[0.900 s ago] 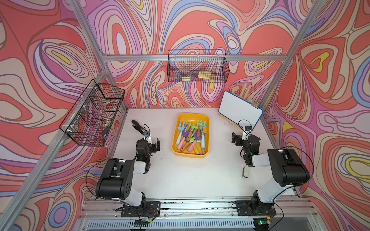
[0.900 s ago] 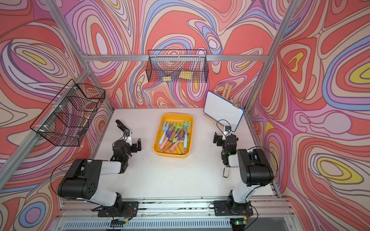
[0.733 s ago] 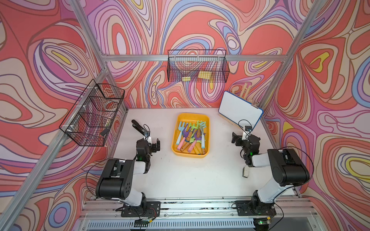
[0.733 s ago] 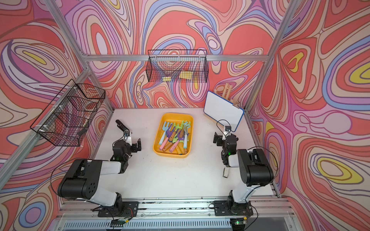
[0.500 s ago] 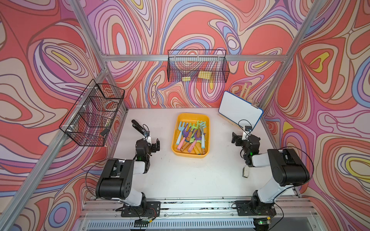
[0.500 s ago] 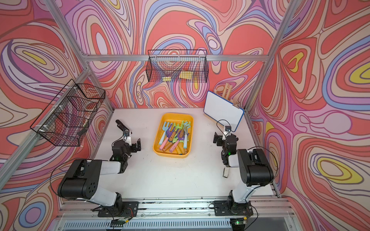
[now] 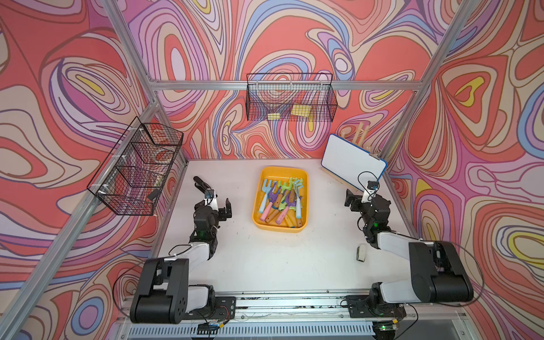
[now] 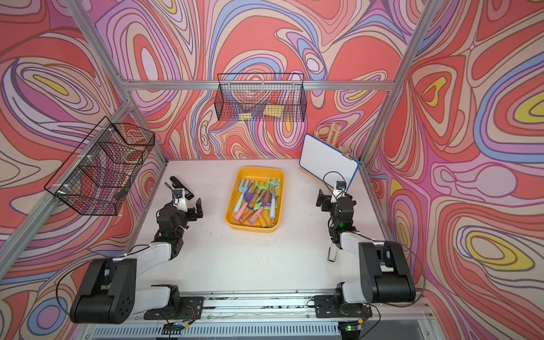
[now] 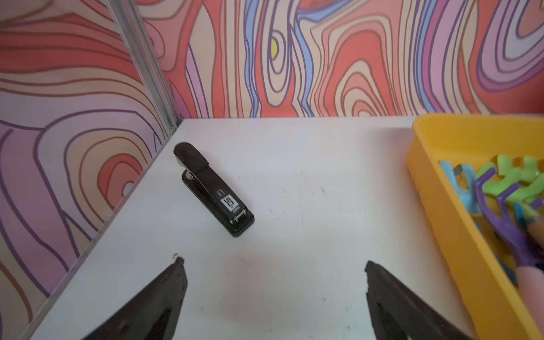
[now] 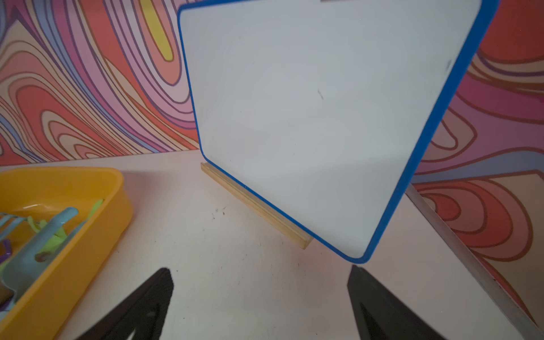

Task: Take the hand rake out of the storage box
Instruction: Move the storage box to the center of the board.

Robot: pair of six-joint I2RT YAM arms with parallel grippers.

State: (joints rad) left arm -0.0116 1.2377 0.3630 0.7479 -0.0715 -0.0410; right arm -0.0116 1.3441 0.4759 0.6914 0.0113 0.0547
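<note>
The yellow-orange storage box (image 7: 306, 203) (image 8: 255, 170) sits mid-table toward the back and holds several small garden tools with coloured heads and handles. A hand rake (image 7: 298, 188) (image 8: 274, 188) with bent pale-teal tines and a white-and-blue handle lies along the box's right side. A corner of the box (image 9: 435, 188) (image 10: 88, 188) appears in both wrist views. My left gripper (image 7: 214, 206) (image 9: 273, 265) hangs open over bare table to the left of the box. My right gripper (image 7: 363, 200) (image 10: 260, 270) stands open to the right of the box, holding nothing.
A black stapler (image 7: 201, 184) (image 9: 213, 190) lies just beyond the left gripper. A blue-rimmed whiteboard (image 7: 353, 162) (image 10: 323, 117) leans on a wooden stand at the back right, close to the right gripper. A small white object (image 7: 361, 253) lies by the right arm. Black wire baskets (image 7: 290, 100) (image 7: 138, 167) hang on the walls.
</note>
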